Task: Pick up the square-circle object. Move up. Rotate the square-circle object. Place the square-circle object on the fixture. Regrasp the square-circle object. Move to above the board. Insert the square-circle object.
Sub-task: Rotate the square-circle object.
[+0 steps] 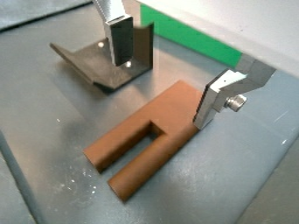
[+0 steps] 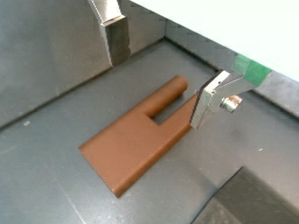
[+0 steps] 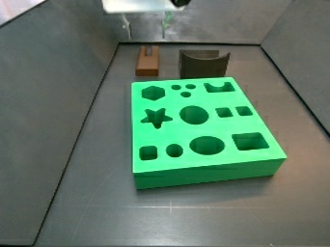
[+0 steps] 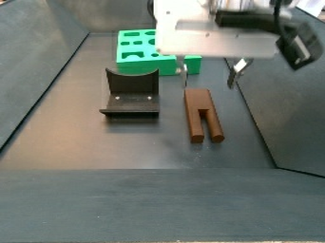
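The square-circle object [image 1: 146, 138] is a brown block with two legs. It lies flat on the grey floor in both wrist views [image 2: 131, 147] and both side views [image 4: 200, 114] [image 3: 150, 63]. My gripper [image 1: 163, 92] hangs open above its solid end, one finger on each side, and holds nothing. A side view shows the gripper [image 4: 210, 68] just over the block's far end, not touching it. The dark fixture [image 1: 107, 61] [image 4: 131, 93] stands beside the block. The green board [image 3: 200, 130] with cut-out holes lies beyond them.
Sloped grey walls [image 4: 45, 85] enclose the floor on each side. The board's edge [image 1: 198, 39] lies close behind the gripper in a wrist view. The fixture [image 3: 202, 63] sits beside the block in a side view.
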{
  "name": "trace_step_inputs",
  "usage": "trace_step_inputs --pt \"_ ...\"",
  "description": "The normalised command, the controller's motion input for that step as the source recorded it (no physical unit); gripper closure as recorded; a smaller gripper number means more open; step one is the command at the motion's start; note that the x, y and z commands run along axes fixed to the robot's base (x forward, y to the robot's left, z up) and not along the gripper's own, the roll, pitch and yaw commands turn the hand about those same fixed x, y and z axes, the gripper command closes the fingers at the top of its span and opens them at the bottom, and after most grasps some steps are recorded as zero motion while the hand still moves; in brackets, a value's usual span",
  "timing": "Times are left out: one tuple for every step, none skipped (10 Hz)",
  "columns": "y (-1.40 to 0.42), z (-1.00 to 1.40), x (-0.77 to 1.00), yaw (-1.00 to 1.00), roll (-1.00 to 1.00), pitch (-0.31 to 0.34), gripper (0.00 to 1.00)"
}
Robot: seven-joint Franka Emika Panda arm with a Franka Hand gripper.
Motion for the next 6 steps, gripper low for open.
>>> trace_step_inputs --pt "0.00 0.62 -0.02 0.00 0.09 0.096 0.00" --pt "0.00 0.00 0.00 1.00 0.00 0.000 0.00" --pt "-0.01 -0.19 0.00 1.00 0.00 0.001 0.00" --pt "0.00 -0.24 0.02 1.00 0.00 0.001 0.00" --pt "0.00 -0.20 0.04 1.00 0.00 0.000 0.00" --pt "0.00 -0.10 0.03 1.00 0.00 0.001 0.00"
